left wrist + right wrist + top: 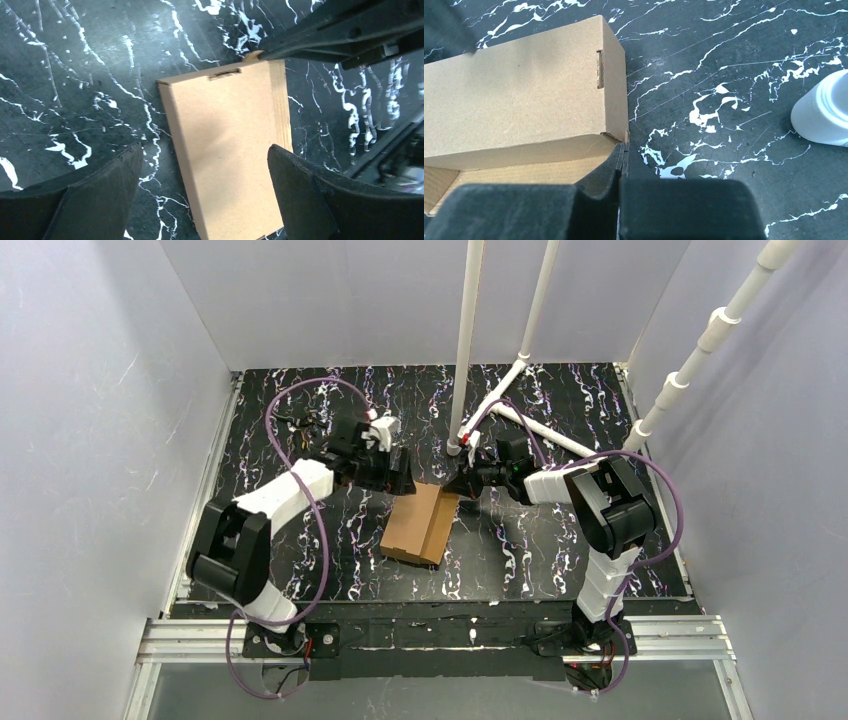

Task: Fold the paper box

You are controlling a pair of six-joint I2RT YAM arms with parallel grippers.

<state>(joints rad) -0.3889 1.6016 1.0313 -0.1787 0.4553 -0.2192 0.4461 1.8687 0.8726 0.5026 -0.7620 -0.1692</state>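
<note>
Folded brown cardboard box point(420, 525) in middle of black marbled counter point(560, 550); left fingers point(100, 195) open above it, right fingers point(684, 205) closed at its corner.

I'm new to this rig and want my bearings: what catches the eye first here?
A brown paper box lies in the middle of the black, white-veined table, the biggest patch of warm colour there. The left gripper hangs over its far end, jaws wide open, while the right gripper, jaws shut, has its tip at the box's far right corner.
</note>
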